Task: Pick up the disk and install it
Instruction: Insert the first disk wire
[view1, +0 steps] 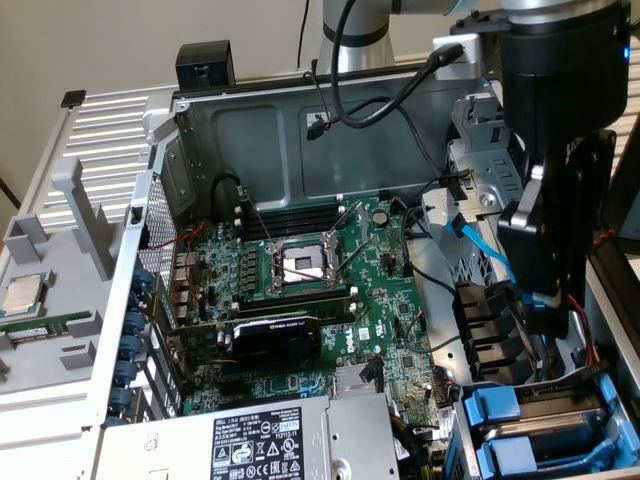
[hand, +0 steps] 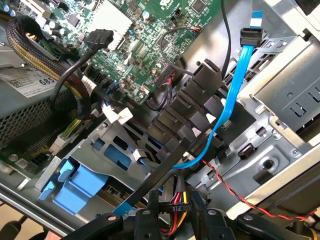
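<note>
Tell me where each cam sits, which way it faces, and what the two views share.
Exterior view: off the arm, high up, looking down at a slant into the open computer case; the arm and gripper show at the exterior view's right, above the drive bay.
Wrist view: on the wrist, looking down past the gripper into the drive bay; dark gripper parts show in the foreground.
Shared: motherboard, blue cable, blue carriers.

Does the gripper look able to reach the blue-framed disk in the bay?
Probably yes: the gripper hangs open near the bay and the disk lies uncovered, though the blue cable and black wiring crowd the way.
</note>
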